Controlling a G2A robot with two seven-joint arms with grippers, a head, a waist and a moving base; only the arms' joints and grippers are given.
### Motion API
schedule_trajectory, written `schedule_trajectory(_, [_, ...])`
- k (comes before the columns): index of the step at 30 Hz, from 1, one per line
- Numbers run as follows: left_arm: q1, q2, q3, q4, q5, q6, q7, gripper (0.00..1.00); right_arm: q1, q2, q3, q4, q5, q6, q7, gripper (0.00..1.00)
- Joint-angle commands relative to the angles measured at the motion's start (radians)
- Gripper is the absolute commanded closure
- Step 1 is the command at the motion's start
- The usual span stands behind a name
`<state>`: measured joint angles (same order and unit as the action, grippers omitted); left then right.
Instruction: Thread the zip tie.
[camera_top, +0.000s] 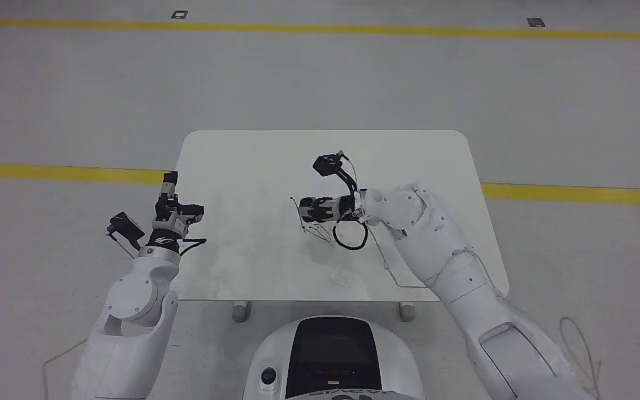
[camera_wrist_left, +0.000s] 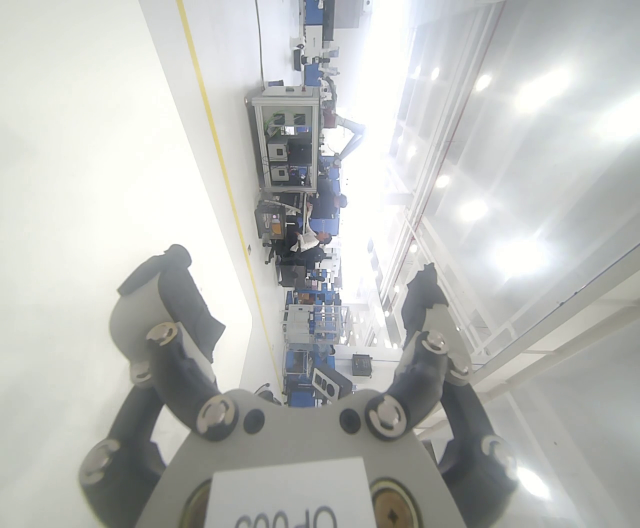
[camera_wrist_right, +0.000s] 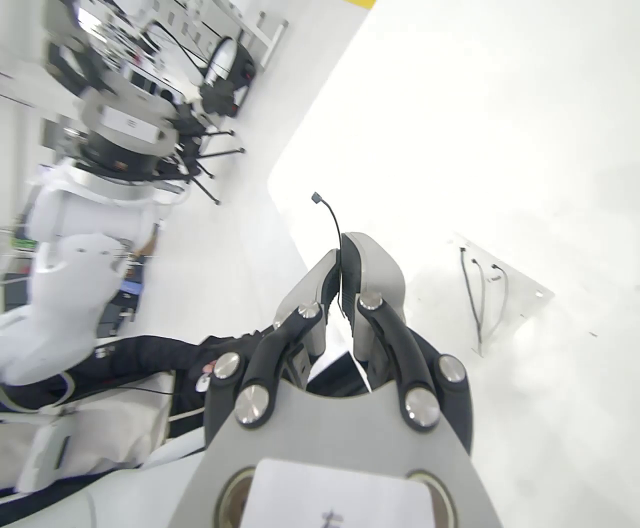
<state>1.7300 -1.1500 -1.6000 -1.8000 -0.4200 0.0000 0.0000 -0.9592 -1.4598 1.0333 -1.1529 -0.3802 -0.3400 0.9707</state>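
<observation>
Where right pincer (camera_wrist_right: 341, 265) grips, zip tie (camera_wrist_right: 316, 198) hides — partly.

Overhead looking down, wrists close, table (camera_top: 250, 180) shared

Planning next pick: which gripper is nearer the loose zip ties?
Right. The right gripper, holding one zip tie, is beside the loose zip ties; the left gripper is at the table edge.

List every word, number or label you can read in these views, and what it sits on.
On the left gripper, a white label: print upside down and cut by the picture's edge, not readable.
On the right gripper, a white sticker: print mostly cut off, not readable.
No other text can be read.
</observation>
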Motion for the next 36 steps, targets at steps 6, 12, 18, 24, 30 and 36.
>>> schedule_trajectory(6, [0.000,0.000,0.000,0.000,0.000,0.000,0.000,0.00,0.012,0.008,0.024,0.040,0.289,0.000,0.056,1.00])
schedule_trajectory(12, [0.000,0.000,0.000,0.000,0.000,0.000,0.000,0.00,0.019,0.012,0.086,0.103,0.542,0.000,0.173,1.00])
schedule_trajectory(18, [0.000,0.000,0.000,0.000,0.000,0.000,0.000,0.00,0.019,0.012,0.086,0.103,0.542,0.000,0.173,1.00])
schedule_trajectory(24, [0.000,0.000,0.000,0.000,0.000,0.000,0.000,0.00,-0.012,0.012,0.092,0.071,0.590,0.012,0.093,1.00])
schedule_trajectory(30, [0.000,0.000,0.000,0.000,0.000,0.000,0.000,0.00,-0.028,0.004,0.111,0.091,0.717,0.067,-0.057,1.00])
schedule_trajectory(36, [0.000,0.000,0.000,0.000,0.000,0.000,0.000,0.00,-0.024,0.001,0.110,0.111,0.741,0.071,-0.111,1.00])
